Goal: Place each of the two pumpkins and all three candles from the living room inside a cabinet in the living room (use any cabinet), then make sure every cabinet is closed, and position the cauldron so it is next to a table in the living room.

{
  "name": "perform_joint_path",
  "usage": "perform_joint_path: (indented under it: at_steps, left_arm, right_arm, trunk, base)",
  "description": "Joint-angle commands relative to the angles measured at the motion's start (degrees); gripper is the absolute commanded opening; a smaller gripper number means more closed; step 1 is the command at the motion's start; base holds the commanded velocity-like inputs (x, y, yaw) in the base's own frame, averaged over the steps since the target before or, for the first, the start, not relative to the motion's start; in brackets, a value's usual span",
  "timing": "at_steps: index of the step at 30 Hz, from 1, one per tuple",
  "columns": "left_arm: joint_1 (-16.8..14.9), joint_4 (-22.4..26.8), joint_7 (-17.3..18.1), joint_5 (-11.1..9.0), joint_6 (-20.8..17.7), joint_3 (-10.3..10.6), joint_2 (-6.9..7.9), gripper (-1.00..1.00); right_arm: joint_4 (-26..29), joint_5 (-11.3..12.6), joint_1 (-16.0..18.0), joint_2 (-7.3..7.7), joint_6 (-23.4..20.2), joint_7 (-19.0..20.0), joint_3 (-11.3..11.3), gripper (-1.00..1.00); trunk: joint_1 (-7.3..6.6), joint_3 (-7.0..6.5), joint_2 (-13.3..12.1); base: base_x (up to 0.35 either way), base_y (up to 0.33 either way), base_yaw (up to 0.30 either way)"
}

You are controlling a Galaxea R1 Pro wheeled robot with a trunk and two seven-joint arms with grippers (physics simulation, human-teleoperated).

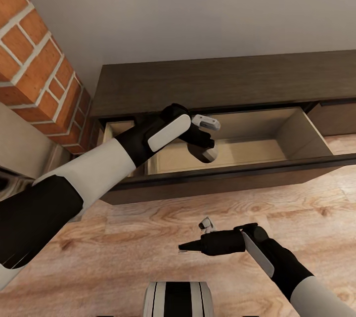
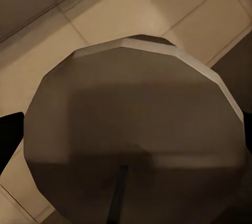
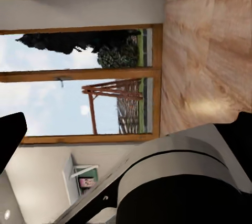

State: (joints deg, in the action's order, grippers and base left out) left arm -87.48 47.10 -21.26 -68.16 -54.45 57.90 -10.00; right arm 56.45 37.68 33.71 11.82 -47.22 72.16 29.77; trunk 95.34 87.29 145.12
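At centre frame in the head view the left gripper (image 1: 206, 146) is clamped on a candle (image 1: 207, 154), held over the cabinet's (image 1: 207, 79) open drawer (image 1: 306, 136) for dropping in. The idle right gripper (image 1: 190, 247), lower centre, hovers above the floor (image 1: 148, 228); its jaw state cannot be told.

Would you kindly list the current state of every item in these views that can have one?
Long dark-brown wood cabinet: wide drawer pulled open, tan interior showing.
Stout grey-brown candle: held over the open drawer.
Left gripper: shut on the candle.
Right gripper: empty above the wood plank floor; open or shut unclear.
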Motion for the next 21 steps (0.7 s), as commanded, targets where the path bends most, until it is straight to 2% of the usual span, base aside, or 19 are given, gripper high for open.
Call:
perform_joint_path:
  at_steps: [1, 5, 9, 12, 21]
  left_arm:
    - [-0.1, 0.0, -0.5, -0.6, 0.0, 0.1, 0.00, -1.00]
    - [-0.1, 0.0, -0.5, -0.5, 0.0, 0.1, 0.00, -1.00]
    - [-0.1, 0.0, -0.5, -0.5, 0.0, 0.1, 0.00, -1.00]
    - [-0.1, 0.0, -0.6, -0.4, 0.1, 0.1, 0.00, -1.00]
    - [-0.1, 0.0, -1.2, 0.2, 2.5, 0.1, 0.00, -1.00]
  right_arm:
    - [0.0, 0.8, 0.0, 0.15, 0.1, 0.1, 0.2, 1.00]
    - [0.0, 2.3, 0.0, 0.88, 3.3, 2.9, 0.4, 1.00]
    - [0.0, 2.6, 0.0, 1.39, 6.2, 4.5, 3.7, 1.00]
    - [0.0, 2.7, 0.0, 1.43, 6.4, 4.6, 4.1, 1.00]
    - [0.5, 2.6, 0.0, 1.37, 6.7, 4.6, 4.5, 1.00]
  trunk:
    - [-0.01, 0.04, 0.0]
    - [-0.01, 0.04, 0.0]
    - [0.02, 0.26, 0.0]
    - [0.09, 0.92, 0.1]
    - [0.09, 0.92, 0.1]
  base:
    - [0.000, 0.000, 0.000]
    - [0.000, 0.000, 0.000]
    - [0.000, 0.000, 0.000]
    - [0.000, 0.000, 0.000]
    - [0.000, 0.000, 0.000]
